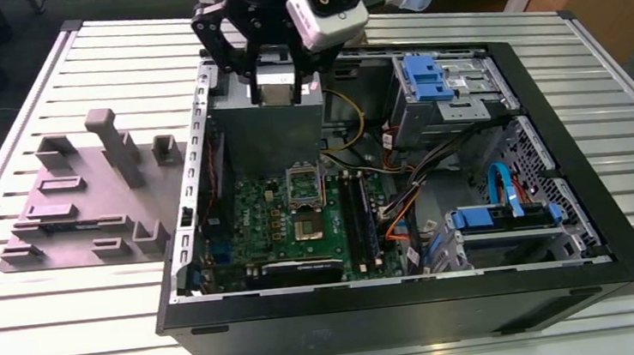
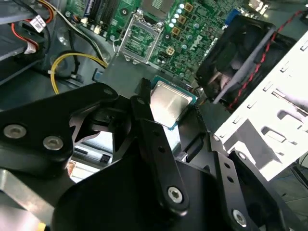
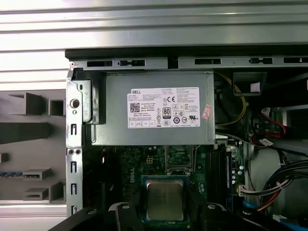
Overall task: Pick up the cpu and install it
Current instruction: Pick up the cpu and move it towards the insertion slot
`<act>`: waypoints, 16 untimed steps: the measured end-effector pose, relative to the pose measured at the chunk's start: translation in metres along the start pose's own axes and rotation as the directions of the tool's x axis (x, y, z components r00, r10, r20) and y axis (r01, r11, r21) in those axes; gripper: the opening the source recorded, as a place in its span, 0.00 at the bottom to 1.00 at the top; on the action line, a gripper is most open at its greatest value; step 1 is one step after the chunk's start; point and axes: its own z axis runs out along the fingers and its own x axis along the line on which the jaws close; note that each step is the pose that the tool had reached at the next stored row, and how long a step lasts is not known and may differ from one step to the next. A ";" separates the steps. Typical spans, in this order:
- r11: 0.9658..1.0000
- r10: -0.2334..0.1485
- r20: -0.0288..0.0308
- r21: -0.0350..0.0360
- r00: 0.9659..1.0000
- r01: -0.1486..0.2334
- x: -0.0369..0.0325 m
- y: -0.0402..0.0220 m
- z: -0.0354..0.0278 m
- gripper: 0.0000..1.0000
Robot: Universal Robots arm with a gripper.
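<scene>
My gripper (image 1: 277, 86) is shut on the cpu (image 1: 274, 84), a small flat square chip with a silver top and a thin greenish rim. It hangs above the grey power-supply box (image 1: 264, 126) at the back of the open computer case (image 1: 420, 306). In both wrist views the cpu (image 2: 168, 102) (image 3: 164, 199) sits level between the black fingers (image 2: 144, 103), held by its two opposite edges. The open socket (image 1: 306, 223) (image 2: 139, 37) (image 3: 179, 156) lies on the green motherboard (image 1: 262, 212), below and ahead of the chip.
A black fan (image 2: 236, 53) stands close beside the socket. Yellow and orange cables (image 1: 347, 123) run past the power supply. Memory slots (image 1: 357, 217) and blue drive bays (image 1: 429, 77) lie toward the exterior view's right. A grey fixture block (image 1: 78, 203) rests on the slatted table.
</scene>
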 end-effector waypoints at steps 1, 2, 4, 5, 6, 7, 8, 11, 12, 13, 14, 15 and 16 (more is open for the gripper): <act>1.000 0.000 0.000 0.000 1.000 0.000 -0.0013 -0.0001 0.0002 0.47; 1.000 0.000 0.000 0.000 1.000 0.000 -0.0024 -0.0002 0.0004 0.47; 1.000 0.000 0.000 0.000 1.000 0.000 -0.0046 -0.0012 0.0006 0.47; 1.000 0.000 0.000 0.000 1.000 0.000 -0.0054 -0.0023 0.0009 0.47; 1.000 0.000 0.000 0.000 1.000 0.000 -0.0060 -0.0041 0.0012 0.47; 1.000 0.000 0.000 0.000 1.000 0.000 -0.0063 -0.0064 0.0015 0.47; 1.000 0.000 0.000 0.000 1.000 0.000 -0.0066 -0.0086 0.0018 0.47; 1.000 0.000 0.000 0.000 1.000 0.000 -0.0078 -0.0139 0.0026 0.47; 1.000 0.000 0.000 0.000 1.000 0.000 -0.0086 -0.0150 0.0029 0.47; 1.000 0.000 0.000 0.000 1.000 0.000 -0.0098 -0.0157 0.0033 0.47; 1.000 0.000 0.000 0.000 1.000 0.000 -0.0116 -0.0161 0.0036 0.47; 1.000 0.000 0.000 0.000 1.000 0.000 -0.0139 -0.0164 0.0038 0.47; 1.000 0.000 0.000 0.000 1.000 0.000 -0.0164 -0.0166 0.0040 0.47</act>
